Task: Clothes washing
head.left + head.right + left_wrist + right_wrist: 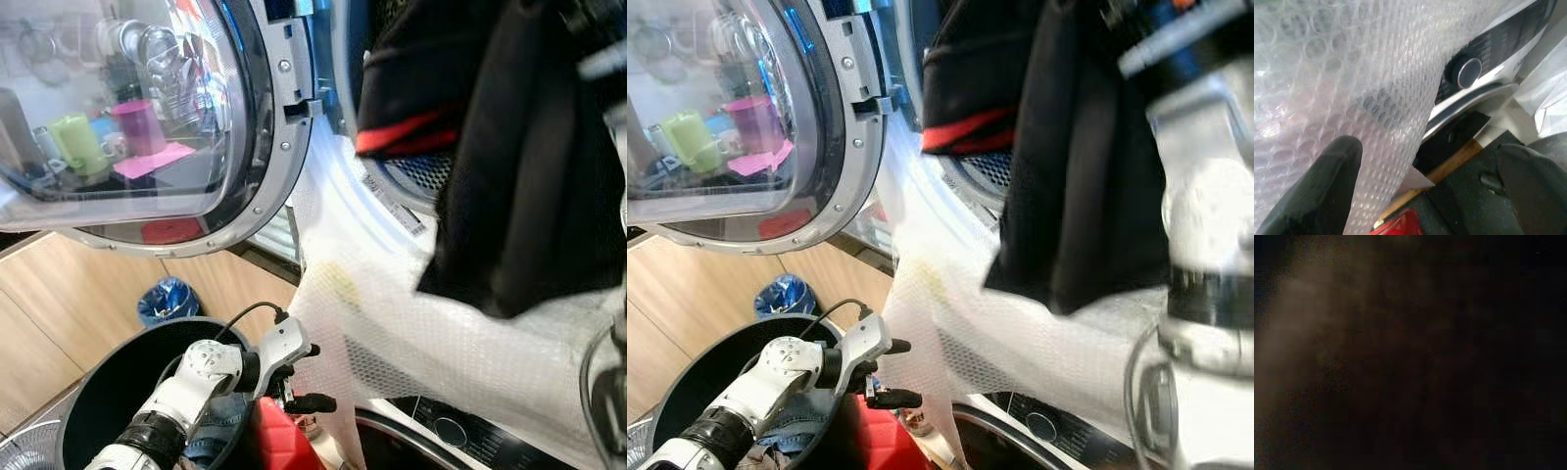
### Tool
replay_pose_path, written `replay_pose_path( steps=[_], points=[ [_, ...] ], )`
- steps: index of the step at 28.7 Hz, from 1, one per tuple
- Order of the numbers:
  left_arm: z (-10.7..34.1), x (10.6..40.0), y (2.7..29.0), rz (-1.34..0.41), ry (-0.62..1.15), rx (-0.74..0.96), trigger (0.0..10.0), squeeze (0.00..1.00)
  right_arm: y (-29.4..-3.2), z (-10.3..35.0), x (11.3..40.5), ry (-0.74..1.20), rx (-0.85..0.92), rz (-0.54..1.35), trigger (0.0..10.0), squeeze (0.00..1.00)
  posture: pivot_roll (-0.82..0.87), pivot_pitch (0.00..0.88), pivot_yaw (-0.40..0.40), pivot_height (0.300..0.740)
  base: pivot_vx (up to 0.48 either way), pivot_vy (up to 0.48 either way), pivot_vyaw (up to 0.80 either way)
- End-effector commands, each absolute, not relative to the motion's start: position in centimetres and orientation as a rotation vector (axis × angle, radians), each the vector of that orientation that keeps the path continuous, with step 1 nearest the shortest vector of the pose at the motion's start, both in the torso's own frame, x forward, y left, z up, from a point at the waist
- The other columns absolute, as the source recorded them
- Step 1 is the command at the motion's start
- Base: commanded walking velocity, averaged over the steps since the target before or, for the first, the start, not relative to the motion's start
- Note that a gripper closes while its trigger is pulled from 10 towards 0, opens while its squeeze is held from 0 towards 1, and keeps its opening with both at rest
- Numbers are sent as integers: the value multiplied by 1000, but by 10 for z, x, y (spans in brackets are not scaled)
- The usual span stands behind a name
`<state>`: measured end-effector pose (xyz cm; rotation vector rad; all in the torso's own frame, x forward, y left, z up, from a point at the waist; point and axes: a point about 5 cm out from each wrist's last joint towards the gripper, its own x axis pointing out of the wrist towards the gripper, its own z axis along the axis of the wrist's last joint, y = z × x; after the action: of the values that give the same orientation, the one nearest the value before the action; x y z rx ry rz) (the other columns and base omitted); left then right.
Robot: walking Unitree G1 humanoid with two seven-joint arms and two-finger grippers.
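Dark bin (108, 392) near left holds denim (211, 436). Left gripper (890, 372) fingers spread beside bubble wrap (441, 343). Black garment (509, 157) hangs at drum mouth; right gripper's state cannot be told.

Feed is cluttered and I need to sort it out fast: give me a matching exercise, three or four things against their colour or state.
Things:
1. washer door
2. garment
3. bubble wrap
4. left gripper

States:
A. black with a red stripe
B. open, beside the bubble wrap
C. swung open
D. translucent white, draped below the washer opening

Pairs: 1-C, 2-A, 3-D, 4-B
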<state>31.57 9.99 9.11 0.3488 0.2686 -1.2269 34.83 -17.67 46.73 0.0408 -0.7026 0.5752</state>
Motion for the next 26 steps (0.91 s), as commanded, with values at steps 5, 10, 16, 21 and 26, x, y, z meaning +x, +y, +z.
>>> replay_pose_path(
  steps=[5,10,16,21,26],
  points=[
    [93,319,104,-1197,262,355,10000,0,-217,488,375,-496,5,56,0,0,19,0,116,740,0,0,0],
    [96,323,108,-1153,244,363,10000,0,-274,505,353,-522,28,-407,0,0,22,0,107,740,0,0,0],
    [91,319,103,-1187,268,381,10000,0,-288,464,369,-349,-44,-495,10000,0,11,0,118,740,0,0,0],
    [91,317,100,-1214,276,378,10000,0,-302,423,379,-214,-62,-512,10000,1000,5,0,126,740,0,0,0],
    [92,317,100,-1216,280,369,10000,0,-310,423,375,-214,-22,-495,10000,1000,-12,0,149,740,0,0,0]
  ],
)
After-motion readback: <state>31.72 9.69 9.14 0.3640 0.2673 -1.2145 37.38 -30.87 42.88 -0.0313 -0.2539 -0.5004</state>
